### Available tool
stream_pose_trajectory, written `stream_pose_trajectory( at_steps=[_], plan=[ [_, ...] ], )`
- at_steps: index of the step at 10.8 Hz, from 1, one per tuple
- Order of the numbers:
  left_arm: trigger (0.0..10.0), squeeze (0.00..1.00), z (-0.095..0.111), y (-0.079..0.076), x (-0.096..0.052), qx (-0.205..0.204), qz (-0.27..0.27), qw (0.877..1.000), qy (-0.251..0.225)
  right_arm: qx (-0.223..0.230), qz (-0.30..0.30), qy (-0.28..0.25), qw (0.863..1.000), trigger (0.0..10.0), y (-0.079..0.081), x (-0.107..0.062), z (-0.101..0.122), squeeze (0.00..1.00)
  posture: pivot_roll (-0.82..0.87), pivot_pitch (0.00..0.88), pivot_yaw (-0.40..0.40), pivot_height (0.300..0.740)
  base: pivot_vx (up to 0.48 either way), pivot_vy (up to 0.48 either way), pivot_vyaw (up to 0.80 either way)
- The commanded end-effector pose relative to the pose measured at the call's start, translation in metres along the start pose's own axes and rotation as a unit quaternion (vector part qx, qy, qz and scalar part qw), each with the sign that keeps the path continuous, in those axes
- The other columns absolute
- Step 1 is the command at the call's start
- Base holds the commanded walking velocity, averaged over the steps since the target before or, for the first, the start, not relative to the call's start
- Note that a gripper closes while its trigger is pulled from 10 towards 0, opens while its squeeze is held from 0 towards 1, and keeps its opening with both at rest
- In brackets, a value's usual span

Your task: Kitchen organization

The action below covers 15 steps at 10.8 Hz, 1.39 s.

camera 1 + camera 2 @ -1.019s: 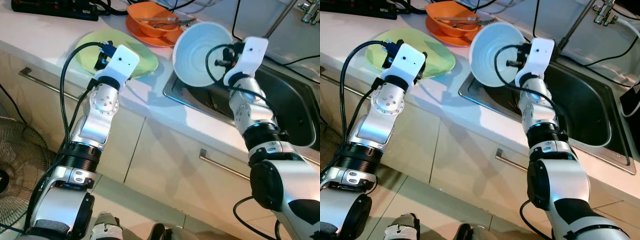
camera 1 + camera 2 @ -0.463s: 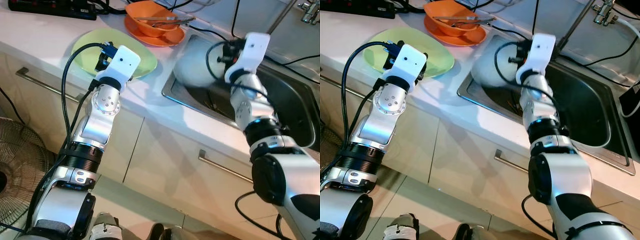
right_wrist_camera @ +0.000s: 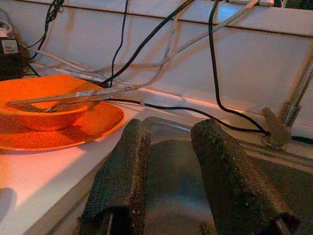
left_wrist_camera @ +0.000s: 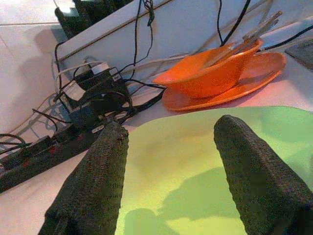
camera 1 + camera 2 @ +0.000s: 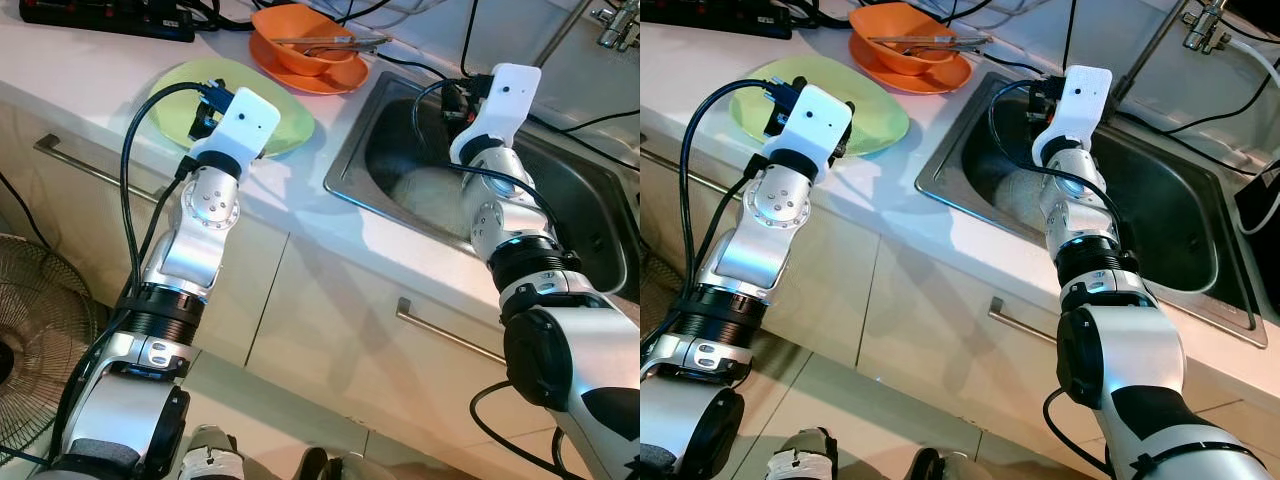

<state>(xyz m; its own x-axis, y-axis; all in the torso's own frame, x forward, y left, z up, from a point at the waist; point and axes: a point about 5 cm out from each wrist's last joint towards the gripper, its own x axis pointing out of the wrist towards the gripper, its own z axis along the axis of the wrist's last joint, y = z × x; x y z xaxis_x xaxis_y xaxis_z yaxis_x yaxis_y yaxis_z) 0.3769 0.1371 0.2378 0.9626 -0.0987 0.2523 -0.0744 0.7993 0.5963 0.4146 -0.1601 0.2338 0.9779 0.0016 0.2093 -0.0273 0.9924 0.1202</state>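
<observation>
Bowl [image 5: 432, 192], white and blurred, down in the sink [image 5: 1185, 215], below the right tool [image 3: 168, 161]. Fingers of that tool apart, nothing between them, poised over the sink's far side. Left tool [image 4: 168, 161] above the green plate [image 5: 285, 120] on the table [image 5: 90, 75], fingers spread wide (nothing gripped). Orange bowl [image 5: 902, 28] with utensils on an orange plate [image 5: 940, 72] just beyond, beside the sink.
</observation>
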Motion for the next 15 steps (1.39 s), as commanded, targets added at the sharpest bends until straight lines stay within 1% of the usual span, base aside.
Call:
stream_pose_trajectory(
  at_steps=[1, 2, 3, 4, 6, 7, 8, 9, 11, 12, 13, 14, 15],
  plan=[
    [10.0, 0.00, 0.010, -0.005, 0.001, 0.000, -0.006, 1.000, -0.015, -0.002, -0.019, -0.006, 1.000, 10.0, -0.012, 0.001, 0.005, 0.00, 0.31, 0.091, -0.248, 0.740, 0.000, 0.000, 0.00],
    [10.0, 0.00, 0.009, -0.001, 0.000, 0.002, -0.002, 1.000, -0.018, 0.007, -0.003, -0.022, 1.000, 10.0, -0.002, 0.001, 0.008, 0.00, 0.28, 0.098, -0.211, 0.740, 0.000, 0.000, 0.00],
    [10.0, 0.00, 0.009, 0.004, 0.000, 0.006, 0.004, 1.000, -0.025, 0.019, 0.027, -0.040, 0.999, 10.0, 0.012, -0.001, 0.011, 0.00, 0.25, 0.102, -0.182, 0.740, 0.000, 0.000, 0.00],
    [10.0, 0.00, 0.009, 0.008, -0.001, 0.007, 0.012, 0.999, -0.034, 0.029, 0.062, -0.053, 0.996, 10.0, 0.028, -0.008, 0.011, 0.00, 0.21, 0.112, -0.143, 0.740, 0.000, 0.000, 0.00],
    [10.0, 0.00, 0.011, 0.013, -0.006, 0.009, 0.017, 0.998, -0.051, 0.037, 0.088, -0.063, 0.993, 10.0, 0.043, -0.017, 0.009, 0.00, 0.18, 0.125, -0.101, 0.740, 0.000, 0.000, 0.00],
    [10.0, 0.00, 0.013, 0.018, -0.011, -0.017, 0.019, 0.998, -0.062, 0.043, 0.089, -0.061, 0.993, 10.0, 0.046, -0.023, 0.005, 0.00, 0.17, 0.135, -0.079, 0.740, 0.000, 0.000, 0.00],
    [10.0, 0.00, 0.013, 0.019, -0.014, -0.029, 0.018, 0.997, -0.066, 0.045, 0.087, -0.059, 0.993, 10.0, 0.046, -0.024, 0.004, 0.00, 0.16, 0.139, -0.074, 0.740, 0.000, 0.000, 0.00],
    [10.0, 0.00, 0.012, 0.019, -0.021, -0.060, 0.002, 0.996, -0.071, 0.044, 0.077, -0.051, 0.995, 10.0, 0.040, -0.030, 0.000, 0.00, 0.16, 0.146, -0.064, 0.740, 0.000, 0.000, 0.00],
    [10.0, 0.00, 0.007, 0.020, -0.031, -0.079, -0.007, 0.994, -0.075, 0.033, 0.044, -0.039, 0.998, 10.0, 0.019, -0.038, -0.006, 0.00, 0.15, 0.153, -0.053, 0.740, 0.000, 0.000, 0.00],
    [10.0, 0.00, 0.007, 0.020, -0.038, -0.142, -0.011, 0.988, -0.065, 0.029, 0.030, -0.026, 0.999, 10.0, 0.009, -0.046, -0.014, 0.00, 0.15, 0.153, -0.042, 0.740, 0.000, 0.000, 0.00],
    [10.0, 0.00, 0.008, 0.017, -0.042, -0.145, -0.037, 0.987, -0.061, 0.032, 0.033, -0.012, 0.999, 10.0, 0.011, -0.054, -0.022, 0.00, 0.15, 0.157, -0.034, 0.740, 0.000, 0.000, 0.00],
    [10.0, 0.00, 0.007, 0.014, -0.048, -0.107, -0.069, 0.990, -0.065, 0.042, 0.035, -0.003, 0.999, 10.0, 0.017, -0.060, -0.028, 0.00, 0.16, 0.159, -0.029, 0.740, 0.000, 0.000, 0.00],
    [10.0, 0.00, 0.010, 0.014, -0.057, -0.075, -0.104, 0.989, -0.071, 0.050, 0.040, 0.004, 0.998, 10.0, 0.023, -0.064, -0.031, 0.00, 0.16, 0.161, -0.021, 0.740, 0.000, 0.000, 0.00]
  ],
)
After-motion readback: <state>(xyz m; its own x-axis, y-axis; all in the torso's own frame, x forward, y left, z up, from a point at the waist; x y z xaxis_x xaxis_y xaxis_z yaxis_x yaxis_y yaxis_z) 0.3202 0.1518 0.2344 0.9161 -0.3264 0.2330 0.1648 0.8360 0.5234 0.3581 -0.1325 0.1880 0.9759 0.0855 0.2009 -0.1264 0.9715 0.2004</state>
